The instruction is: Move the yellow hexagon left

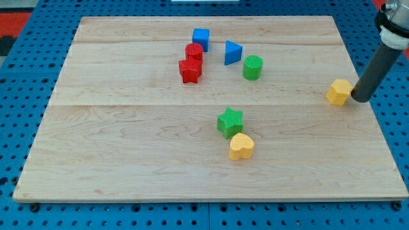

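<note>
Smooth yellow hexagon (339, 91) sits at the pale wooden board's (128, 153) right edge, the gripperless rod's tip (358, 98) touching its right side, grasping nothing.

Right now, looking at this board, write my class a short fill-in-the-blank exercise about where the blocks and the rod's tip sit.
1. My tip sits just to the view's ____ of the yellow hexagon.
2. The yellow heart touches the green ____.
3. The red cylinder sits just above the ____ star.
4. The blue triangle lies left of the green ____.

Missing words: right; star; red; cylinder
</note>
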